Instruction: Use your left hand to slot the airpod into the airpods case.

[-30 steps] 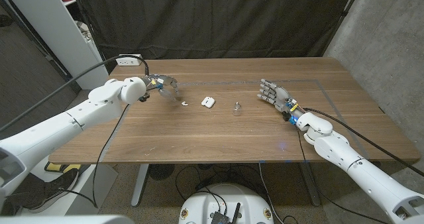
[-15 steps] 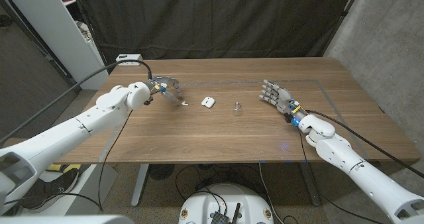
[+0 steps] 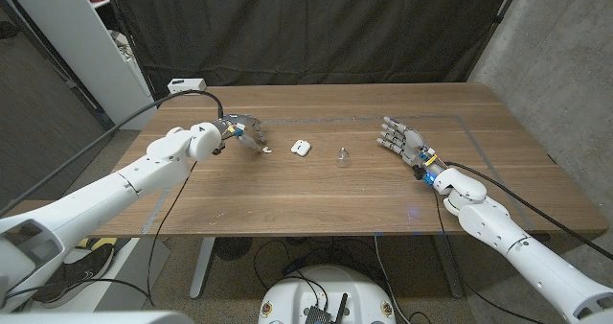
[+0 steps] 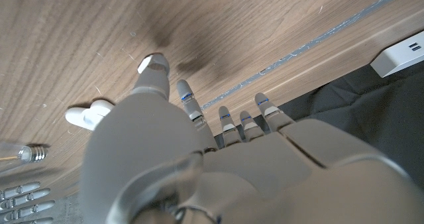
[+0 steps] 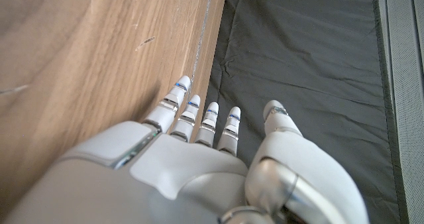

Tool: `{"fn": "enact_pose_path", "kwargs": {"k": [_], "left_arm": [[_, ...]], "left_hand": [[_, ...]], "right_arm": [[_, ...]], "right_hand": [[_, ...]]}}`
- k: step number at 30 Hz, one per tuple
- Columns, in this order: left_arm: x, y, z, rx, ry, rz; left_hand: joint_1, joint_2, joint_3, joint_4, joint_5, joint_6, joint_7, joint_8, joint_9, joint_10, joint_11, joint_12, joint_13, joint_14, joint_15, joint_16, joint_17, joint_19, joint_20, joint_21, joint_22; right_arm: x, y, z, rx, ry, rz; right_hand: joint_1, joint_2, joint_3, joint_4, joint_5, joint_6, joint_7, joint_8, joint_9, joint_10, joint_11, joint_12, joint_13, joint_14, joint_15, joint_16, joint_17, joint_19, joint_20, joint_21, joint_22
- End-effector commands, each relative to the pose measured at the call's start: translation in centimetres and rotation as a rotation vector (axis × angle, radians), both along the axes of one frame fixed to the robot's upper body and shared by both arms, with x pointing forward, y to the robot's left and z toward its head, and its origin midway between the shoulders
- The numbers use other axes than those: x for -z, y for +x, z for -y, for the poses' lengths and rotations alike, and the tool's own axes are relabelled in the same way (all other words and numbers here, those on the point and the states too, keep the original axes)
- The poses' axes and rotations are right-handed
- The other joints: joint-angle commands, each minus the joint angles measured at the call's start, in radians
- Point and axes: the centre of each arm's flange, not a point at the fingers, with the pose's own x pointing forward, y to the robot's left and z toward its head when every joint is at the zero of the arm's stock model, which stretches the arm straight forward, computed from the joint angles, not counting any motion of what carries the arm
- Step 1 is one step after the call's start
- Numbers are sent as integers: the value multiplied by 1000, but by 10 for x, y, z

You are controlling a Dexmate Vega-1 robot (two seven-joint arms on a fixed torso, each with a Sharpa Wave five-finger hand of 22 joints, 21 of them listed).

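The left robot hand (image 3: 243, 129) is hovering with fingers spread, holding nothing, just beside the small white airpod (image 3: 267, 150) lying on the desk (image 3: 316, 195). The white airpods case (image 3: 301, 148) is sitting near it, toward the middle. No writing is legible. The right robot hand (image 3: 400, 139) is standing open, well apart.

Airpod (image 3: 267, 150) left of airpods case (image 3: 301, 148); small light bulb right of case
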Motion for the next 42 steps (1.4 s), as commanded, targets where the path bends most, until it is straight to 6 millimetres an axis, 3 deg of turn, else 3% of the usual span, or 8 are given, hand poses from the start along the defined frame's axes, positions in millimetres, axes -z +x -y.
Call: {"fn": "enact_pose_path", "kwargs": {"k": [1, 26, 42], "left_arm": [[7, 6, 5, 17, -17, -13], [15, 12, 15, 8, -28, -13], [21, 14, 12, 12, -56, 8]], "left_hand": [[15, -3, -5, -1, -3, 2, 0, 0, 8, 11, 2, 3, 2, 8, -51, 0, 3, 9, 2, 2, 1], [40, 12, -23, -1, -8, 42, -5, 16, 27, 27, 2, 8, 4, 29, -56, 1, 2, 23, 4, 4, 4], [88, 47, -29, -6, -4, 193, 5, 70, 36, 72, -20, 21, 6, 68, -73, 5, 1, 48, 6, 12, 6]], "right_arm": [[2, 0, 2, 0, 8, -4], [12, -8, 15, 13, 38, 13], [17, -12, 13, 20, 44, 7]], "right_hand": [[-14, -2, -3, 5, 5, 2, 9, -1, 3, 10, -1, 5, 2, 10, -101, -2, 5, -2, -2, 6, 3], [-45, -3, -4, 25, 5, 4, 2, 0, 2, 17, 1, 6, 3, 14, -103, -1, 7, -3, 1, 7, 3], [-57, -4, 1, 31, 7, 5, -3, 0, 1, 17, -2, 5, 3, 18, -104, -4, 5, -3, 3, 7, 3]]}}
